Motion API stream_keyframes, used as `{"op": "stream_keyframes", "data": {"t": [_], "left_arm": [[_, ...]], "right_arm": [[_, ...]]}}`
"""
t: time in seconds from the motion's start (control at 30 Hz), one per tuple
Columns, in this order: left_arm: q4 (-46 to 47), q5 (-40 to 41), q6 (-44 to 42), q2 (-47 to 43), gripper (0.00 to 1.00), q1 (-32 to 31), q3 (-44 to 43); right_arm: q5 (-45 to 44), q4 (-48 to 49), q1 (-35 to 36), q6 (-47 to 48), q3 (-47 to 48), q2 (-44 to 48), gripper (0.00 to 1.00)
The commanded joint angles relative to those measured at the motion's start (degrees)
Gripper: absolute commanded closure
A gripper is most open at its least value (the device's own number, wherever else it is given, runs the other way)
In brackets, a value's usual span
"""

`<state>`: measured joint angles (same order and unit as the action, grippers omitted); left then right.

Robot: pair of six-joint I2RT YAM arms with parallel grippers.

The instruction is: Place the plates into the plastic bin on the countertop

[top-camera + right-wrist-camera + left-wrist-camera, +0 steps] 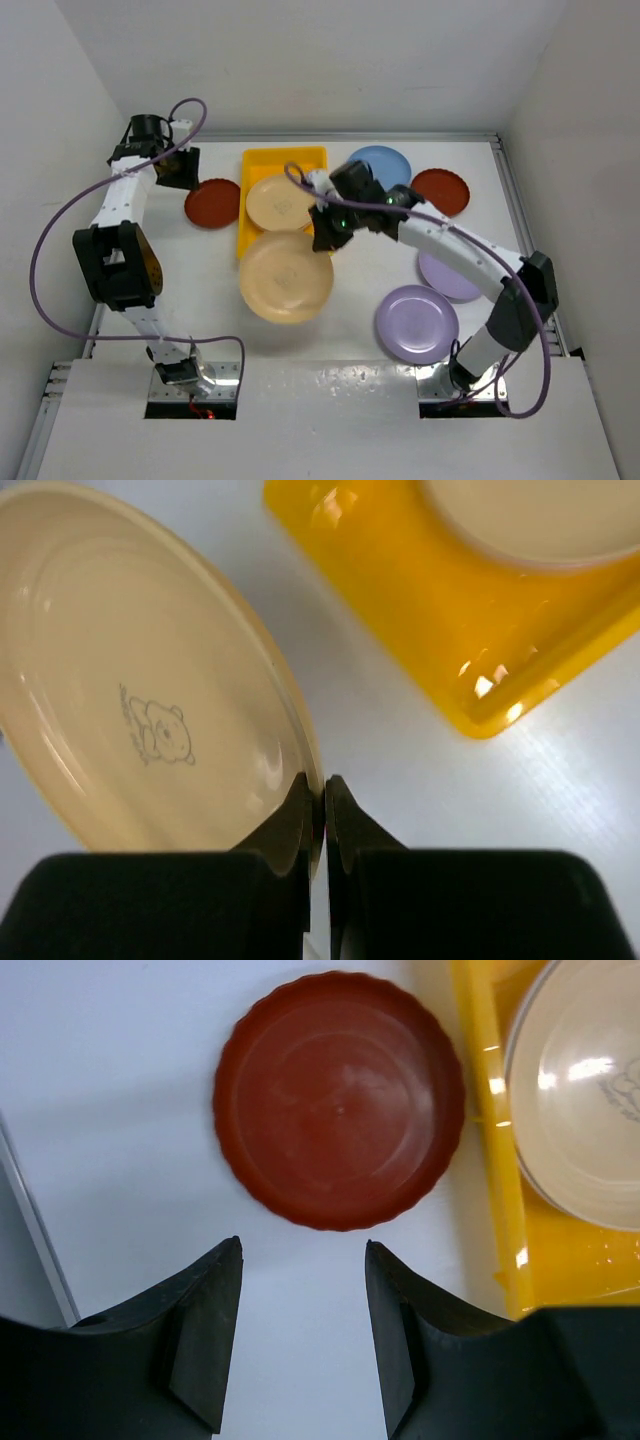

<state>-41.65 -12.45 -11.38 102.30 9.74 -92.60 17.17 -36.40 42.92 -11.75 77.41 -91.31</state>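
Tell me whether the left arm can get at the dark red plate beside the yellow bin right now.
Probably yes. The left arm's open fingers hover just short of the dark red plate, only bare countertop between; the yellow bin lies close beside it.

A plate (150, 700) reaches left of the right fingers (290, 830), its rim between them. The bin (470, 630), ahead-right, holds another plate (530, 520). Ahead of the left fingers (190, 1330), a small plate (338, 1098) lies on the desk (100, 1110).
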Motion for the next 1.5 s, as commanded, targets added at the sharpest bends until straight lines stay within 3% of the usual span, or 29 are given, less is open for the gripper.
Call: {"op": "stream_keyframes", "data": {"t": [0.0, 0.17, 0.33, 0.53, 1.0, 1.23, 1.37, 1.47], "left_arm": [[2.6, -0.2, 3.7, -4.5, 0.45, 2.3, 1.4], [3.7, 0.3, 3.7, -5.7, 0.45, 2.8, 1.4], [3.7, 1.5, 2.7, -5.7, 0.45, 2.8, 1.4], [3.7, -0.2, 2.1, -4.1, 0.44, 3.4, 1.9], [3.7, -0.9, 1.6, -2.0, 0.44, 3.4, 1.9], [3.7, -0.9, 1.6, -1.4, 0.44, 3.4, 1.9], [3.7, -1.4, 1.6, -0.9, 0.44, 3.4, 1.4], [3.7, -1.4, 1.6, -0.9, 0.44, 3.4, 0.8]], "right_arm": [[-4.8, 0.0, -4.1, -5.5, 16.5, -8.2, 1.0], [-11.6, -5.0, -8.7, -15.4, 36.5, -27.2, 1.0], [-14.7, 1.8, -9.6, -21.9, 43.8, -37.3, 1.0], [-17.0, 11.0, -11.3, -26.3, 41.9, -40.4, 1.0], [-19.0, 10.9, -11.7, -27.8, 42.1, -45.7, 1.0], [-20.8, 11.5, -11.8, -26.1, 37.1, -43.1, 0.99], [-20.0, 10.2, -11.4, -23.9, 39.0, -43.6, 0.81], [-19.5, 10.6, -10.5, -20.4, 39.9, -42.7, 0.51]]}}
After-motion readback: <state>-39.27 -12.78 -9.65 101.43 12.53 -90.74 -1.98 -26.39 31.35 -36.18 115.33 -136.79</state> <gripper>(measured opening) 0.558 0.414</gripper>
